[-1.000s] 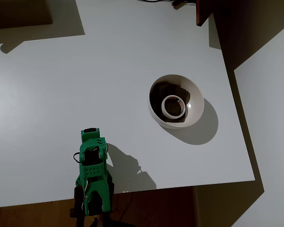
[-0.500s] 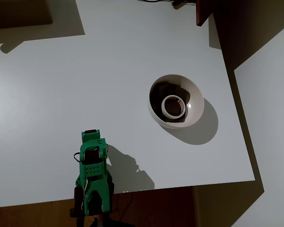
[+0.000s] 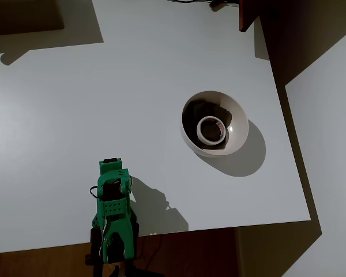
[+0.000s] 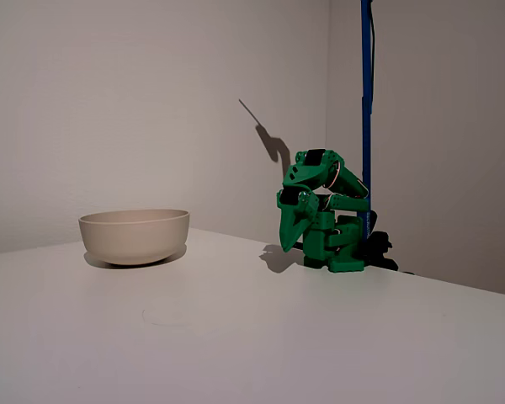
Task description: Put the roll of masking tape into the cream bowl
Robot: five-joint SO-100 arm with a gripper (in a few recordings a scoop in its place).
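Observation:
The roll of masking tape [image 3: 199, 130] lies flat inside the cream bowl [image 3: 240, 124], on its dark inner floor, right of the table's middle in the overhead view. From the side, in the fixed view, the cream bowl [image 4: 135, 236] stands at the left and its wall hides the tape. My green arm is folded up at the table's near edge, far from the bowl. Its gripper [image 4: 288, 242] points down at the table with the jaws together and nothing between them. From above the gripper [image 3: 111, 173] sits tucked under the wrist.
The white table [image 3: 75, 115] ends just right of the bowl and just below the arm's base. A dark reddish object [image 3: 243, 17] stands at the far edge. A blue pole [image 4: 366, 109] rises behind the arm.

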